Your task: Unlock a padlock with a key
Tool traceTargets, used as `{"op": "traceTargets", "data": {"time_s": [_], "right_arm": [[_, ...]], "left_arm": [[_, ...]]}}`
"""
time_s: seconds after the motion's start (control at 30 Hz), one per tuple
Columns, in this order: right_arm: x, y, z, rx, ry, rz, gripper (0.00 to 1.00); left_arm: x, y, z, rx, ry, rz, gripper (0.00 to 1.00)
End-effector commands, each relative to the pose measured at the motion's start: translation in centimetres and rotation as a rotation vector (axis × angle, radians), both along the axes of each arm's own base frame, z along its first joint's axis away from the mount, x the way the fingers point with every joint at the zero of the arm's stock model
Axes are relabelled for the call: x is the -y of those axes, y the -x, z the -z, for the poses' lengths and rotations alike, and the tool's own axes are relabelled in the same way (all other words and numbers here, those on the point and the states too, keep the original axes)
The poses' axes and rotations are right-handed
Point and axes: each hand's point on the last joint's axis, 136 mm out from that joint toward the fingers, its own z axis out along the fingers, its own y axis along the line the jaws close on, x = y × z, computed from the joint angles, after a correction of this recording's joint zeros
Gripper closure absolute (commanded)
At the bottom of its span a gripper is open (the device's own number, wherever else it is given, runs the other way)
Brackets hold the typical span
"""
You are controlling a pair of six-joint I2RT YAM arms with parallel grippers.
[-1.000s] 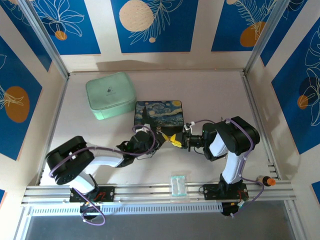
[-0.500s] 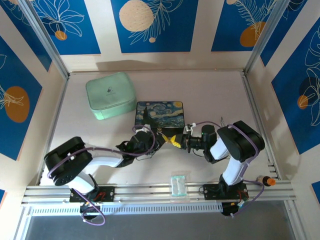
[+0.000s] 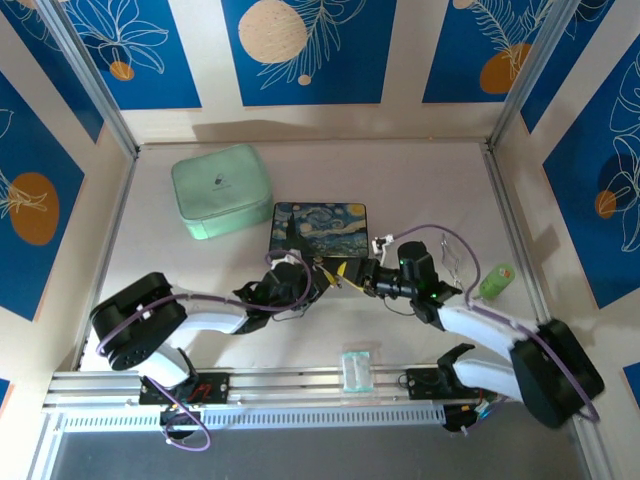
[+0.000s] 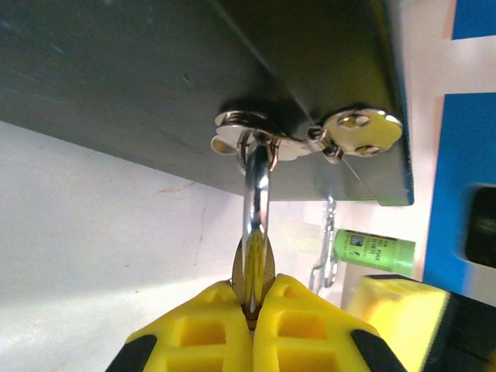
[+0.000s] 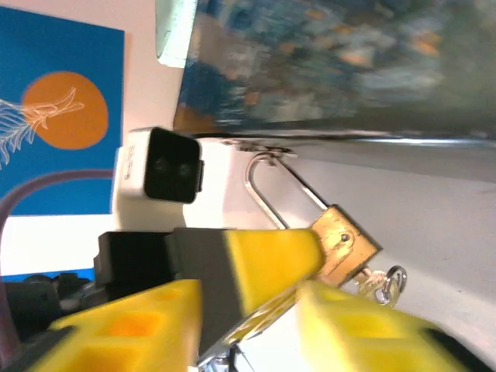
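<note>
The brass padlock [image 5: 346,239] hangs by its silver shackle [image 4: 256,186] from the clasp [image 4: 267,136] on the painted box [image 3: 318,227]. My left gripper [image 4: 253,298] is shut on the padlock body, with its yellow fingers [image 5: 275,252] pressed to both sides. A small silvery key [image 5: 370,277] with a ring sticks out of the padlock's lower end. My right gripper [image 5: 248,329] is open just below the padlock and key, one finger to each side, holding nothing. From above, the left gripper [image 3: 326,274] and the right gripper [image 3: 353,275] meet at the box's front edge.
A mint-green case [image 3: 220,190] sits at the back left. A clear plastic packet [image 3: 356,370] lies by the front rail. A green tube [image 3: 495,280] lies to the right, near my right arm, which stretches low across the table.
My right arm's elbow has dropped from upright to low and far right, uncovering the green tube. Its gripper stayed at the padlock. The left gripper has held still on the padlock.
</note>
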Motion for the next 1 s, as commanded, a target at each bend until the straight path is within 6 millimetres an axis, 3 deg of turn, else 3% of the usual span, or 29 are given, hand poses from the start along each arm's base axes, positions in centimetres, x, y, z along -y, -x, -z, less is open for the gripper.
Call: {"op": "traceTargets", "data": {"time_s": [0.0, 0.03, 0.33, 0.5, 0.67, 0.73, 0.87, 0.97], "right_arm": [[4.3, 1.4, 4.1, -0.012, 0.323, 0.060, 0.16], [4.7, 1.6, 4.1, -0.008, 0.355, 0.045, 0.01], [5.8, 1.7, 3.5, 0.097, 0.656, -0.054, 0.01], [4.1, 1.7, 3.2, 0.258, 0.707, -0.149, 0.06], [3.5, 0.7, 4.7, 0.231, 0.798, -0.155, 0.06], [2.2, 0.6, 5.2, 0.260, 0.790, -0.194, 0.11], [-1.2, 2.1, 6.1, 0.447, 0.808, -0.399, 0.06], [-1.8, 2.3, 7.1, 0.486, 0.836, -0.428, 0.02]], "left_arm": [[0.9, -1.3, -1.9, 0.065, 0.015, -0.011, 1.00], [0.8, -1.4, -1.8, 0.065, 0.017, -0.017, 1.00], [0.6, -1.2, -0.2, 0.040, -0.001, -0.018, 1.00], [0.8, -0.6, 0.7, -0.004, -0.021, 0.012, 1.00], [0.2, 0.0, 1.9, -0.013, -0.075, 0.039, 1.00], [0.2, 0.0, 2.2, -0.024, -0.070, 0.051, 1.00], [0.1, 0.0, 2.5, -0.034, -0.054, 0.056, 1.00], [-0.1, 0.0, 2.7, -0.041, -0.053, 0.046, 1.00]]}}
